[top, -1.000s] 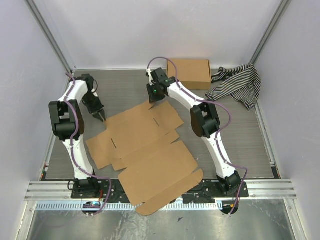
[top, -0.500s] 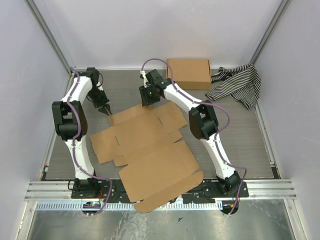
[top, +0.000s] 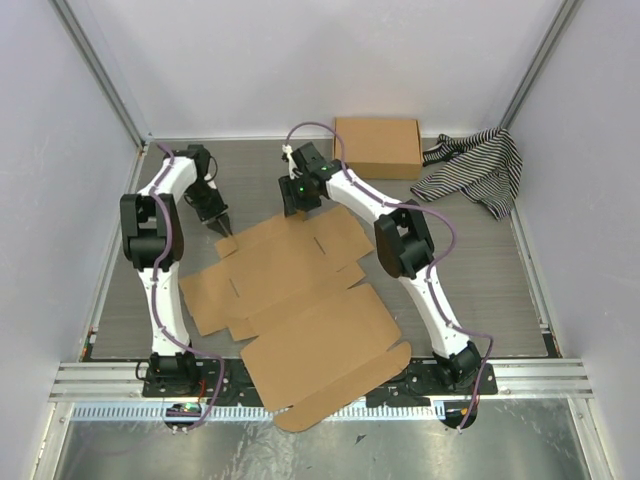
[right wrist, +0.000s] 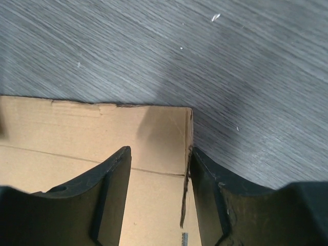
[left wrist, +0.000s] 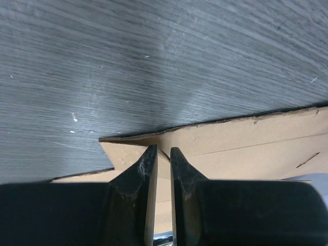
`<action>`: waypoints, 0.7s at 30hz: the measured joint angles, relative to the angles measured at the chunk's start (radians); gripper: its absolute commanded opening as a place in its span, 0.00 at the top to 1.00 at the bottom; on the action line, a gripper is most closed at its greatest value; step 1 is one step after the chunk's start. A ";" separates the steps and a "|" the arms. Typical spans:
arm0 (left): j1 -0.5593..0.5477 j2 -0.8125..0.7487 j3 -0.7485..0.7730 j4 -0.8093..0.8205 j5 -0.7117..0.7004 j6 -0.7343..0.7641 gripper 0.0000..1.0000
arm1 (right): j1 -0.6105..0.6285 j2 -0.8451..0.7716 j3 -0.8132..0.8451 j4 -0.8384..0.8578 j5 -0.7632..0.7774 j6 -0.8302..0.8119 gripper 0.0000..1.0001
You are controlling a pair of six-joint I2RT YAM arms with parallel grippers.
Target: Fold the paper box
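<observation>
The paper box (top: 300,300) lies as a flat brown die-cut sheet in the middle of the table. My left gripper (top: 220,226) is at its far left corner. In the left wrist view the left gripper (left wrist: 163,149) has its jaws nearly together, with a thin corner flap of the cardboard (left wrist: 230,138) between them. My right gripper (top: 296,207) hangs over the sheet's far edge. In the right wrist view the right gripper (right wrist: 160,149) stands open over a corner of the cardboard (right wrist: 102,128), its right finger (right wrist: 215,189) just along the sheet's edge.
A formed brown cardboard box (top: 377,146) stands at the back. A black-and-white striped cloth (top: 475,172) lies at the back right. Pale walls close in three sides, and a metal rail (top: 320,378) runs along the near edge under the sheet's front flap.
My left gripper moved right and slightly farther, and the sheet's corner went with it. My right gripper shifted left along the far edge and its jaws opened wider.
</observation>
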 measured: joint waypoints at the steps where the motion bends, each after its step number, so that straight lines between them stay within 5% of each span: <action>1: -0.001 0.003 0.000 0.002 0.000 -0.001 0.80 | 0.000 0.008 0.000 -0.001 0.000 0.002 0.45; 4: -0.002 0.005 0.001 0.003 0.000 -0.003 0.81 | 0.001 0.032 0.004 -0.002 0.000 0.010 0.50; 8: -0.002 0.012 0.009 0.000 0.001 -0.004 0.86 | 0.001 0.043 0.033 -0.007 0.030 0.016 0.70; 12: -0.002 0.019 0.041 -0.017 0.001 -0.005 0.89 | -0.001 0.063 0.066 -0.025 0.079 0.016 0.75; 16: -0.001 0.020 0.101 -0.023 0.005 -0.011 0.86 | -0.011 0.087 0.137 -0.031 0.125 0.006 0.69; 21: -0.001 0.031 0.206 -0.046 0.006 -0.011 0.76 | -0.034 0.086 0.168 0.035 0.148 -0.015 0.51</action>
